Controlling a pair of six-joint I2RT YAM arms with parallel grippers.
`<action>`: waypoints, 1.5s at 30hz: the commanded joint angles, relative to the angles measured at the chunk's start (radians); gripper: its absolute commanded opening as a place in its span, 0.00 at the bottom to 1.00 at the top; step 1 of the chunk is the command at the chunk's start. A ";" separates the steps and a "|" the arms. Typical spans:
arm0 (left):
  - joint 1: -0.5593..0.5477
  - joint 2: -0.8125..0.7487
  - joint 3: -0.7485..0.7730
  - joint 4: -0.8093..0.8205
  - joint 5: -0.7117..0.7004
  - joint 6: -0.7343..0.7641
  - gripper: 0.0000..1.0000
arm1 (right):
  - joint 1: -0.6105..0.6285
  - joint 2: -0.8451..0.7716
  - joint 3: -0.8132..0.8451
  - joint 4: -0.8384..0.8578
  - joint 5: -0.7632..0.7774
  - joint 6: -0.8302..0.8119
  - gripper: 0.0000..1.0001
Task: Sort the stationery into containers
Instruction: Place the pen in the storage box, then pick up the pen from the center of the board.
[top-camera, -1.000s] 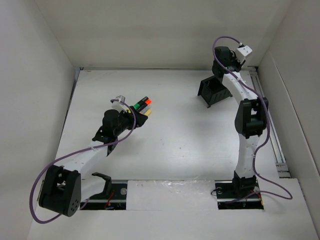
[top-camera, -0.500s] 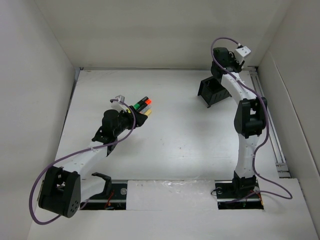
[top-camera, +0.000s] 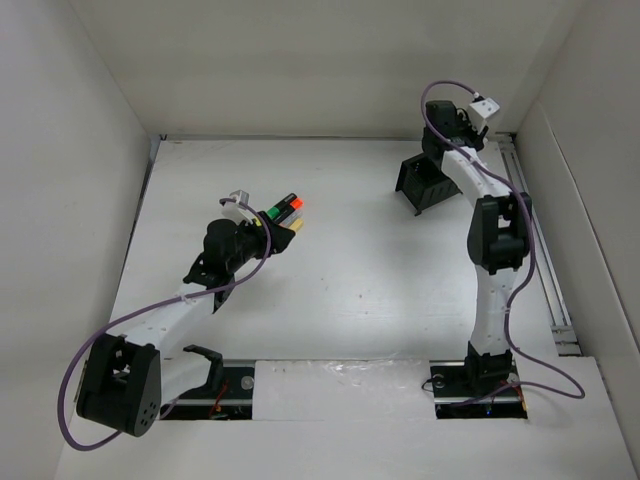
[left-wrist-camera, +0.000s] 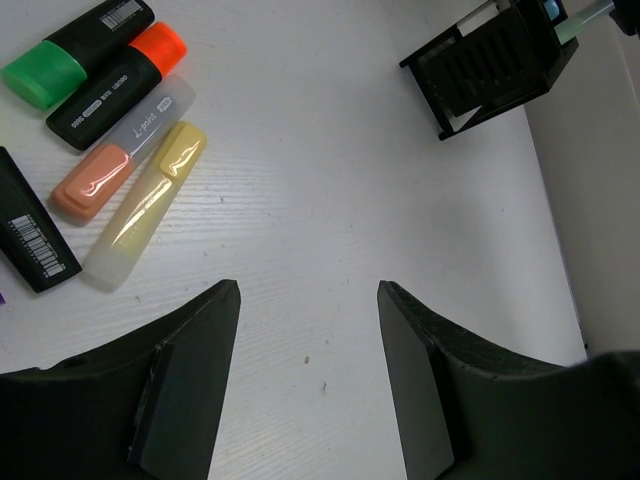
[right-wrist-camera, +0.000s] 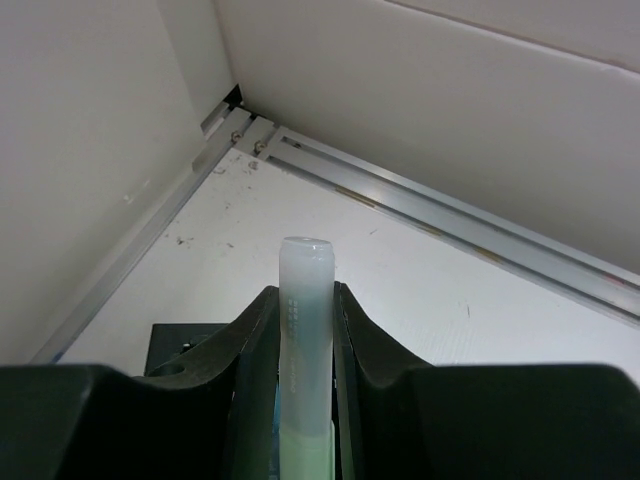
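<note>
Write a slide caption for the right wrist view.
Right gripper holds a pale translucent marker by the black organiser, near the enclosure's corner.

One claw idle, one loaded.
Left claw (left-wrist-camera: 308, 295) gapes empty, well apart from the organiser (top-camera: 422, 185); right claw (right-wrist-camera: 305, 300), just over it, pinches a pale highlighter (right-wrist-camera: 303, 270).

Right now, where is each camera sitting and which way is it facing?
Top external: above and behind left arm and right arm, facing down on the table; both show whole.
Left wrist: on the left arm, facing across the table at the markers and organiser; left gripper open.
Right wrist: on the right arm, facing a wall corner; right gripper shut on a pale marker.
Shared: top external and left wrist both show markers and organiser.
</note>
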 joint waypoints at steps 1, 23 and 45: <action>-0.003 -0.020 0.045 0.034 -0.001 0.013 0.55 | -0.005 -0.039 -0.009 0.043 0.000 0.022 0.20; -0.003 -0.001 0.055 -0.008 -0.084 0.032 0.52 | 0.192 -0.436 -0.386 0.046 -0.571 0.253 0.00; -0.003 0.313 0.248 -0.227 -0.325 0.137 0.45 | 0.541 -0.508 -0.626 0.025 -0.816 0.311 0.58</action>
